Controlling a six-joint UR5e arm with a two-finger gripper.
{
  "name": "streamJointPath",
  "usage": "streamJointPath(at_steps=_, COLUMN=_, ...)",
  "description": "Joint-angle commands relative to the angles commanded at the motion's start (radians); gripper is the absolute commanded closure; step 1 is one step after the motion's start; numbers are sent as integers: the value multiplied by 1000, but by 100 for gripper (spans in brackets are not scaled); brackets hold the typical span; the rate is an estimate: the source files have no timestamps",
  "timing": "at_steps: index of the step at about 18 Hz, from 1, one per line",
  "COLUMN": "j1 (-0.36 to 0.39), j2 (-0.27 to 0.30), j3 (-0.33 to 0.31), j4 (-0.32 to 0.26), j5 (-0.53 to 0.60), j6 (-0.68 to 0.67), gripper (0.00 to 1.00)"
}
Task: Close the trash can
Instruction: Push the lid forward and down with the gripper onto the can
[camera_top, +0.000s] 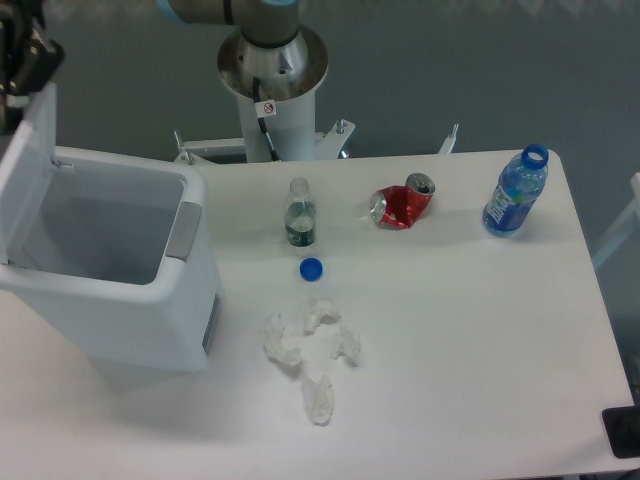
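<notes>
- Trash can (110, 290) stands at the left end of the worktop (460, 350), its mouth open and its lid (28, 150) tipped up and back on the far-left hinge, so the inside is exposed.
- The grey latch (184, 230) sits on the rim facing the middle of the worktop; I judge the lid must swing down toward it to shut.
- The hand (22, 60) is at the top left corner, right at the upper edge of the lid, a sensible spot for pushing it over. It is cut off by the frame, so I cannot tell how wide it is set.
- Litter lies to the right of the can: 1 small bottle (299, 213), a blue cap (311, 268), a crushed can (402, 203), a blue bottle (516, 192) and crumpled tissues (312, 352).
</notes>
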Motion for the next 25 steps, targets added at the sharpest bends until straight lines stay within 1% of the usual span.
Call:
streamJointPath(at_steps=3, j1=44, j2=-3, j3=-26, j4=3, j5=-3, j6=20, gripper=97)
streamJointPath(at_steps=8, j1=114, j2=-8, j3=-32, j4=5, j5=-12, j6=43, gripper=97)
streamJointPath(at_steps=11, j1=140, j2=-17, j3=-64, j4=6, j5=-15, j6=78, gripper=97)
streamJointPath(at_steps=13, j1=147, j2=-17, j3=-104, j4=8, j5=-14, j6=112, gripper=97)
streamJointPath(at_steps=14, j1=149, j2=-24, j3=-107, j4=8, j5=-14, j6=120, gripper=97)
streamJointPath(at_steps=15, j1=149, j2=-38, j3=-107, j4=8, j5=-14, j6=120, gripper=97)
streamJointPath(at_steps=21, j1=149, j2=-78, j3=-106, j4=9, j5=-14, j6=120, gripper=97)
streamJointPath(at_steps=25, j1=149, j2=-87, j3=-104, j4=11, j5=-12, j6=120, gripper=97)
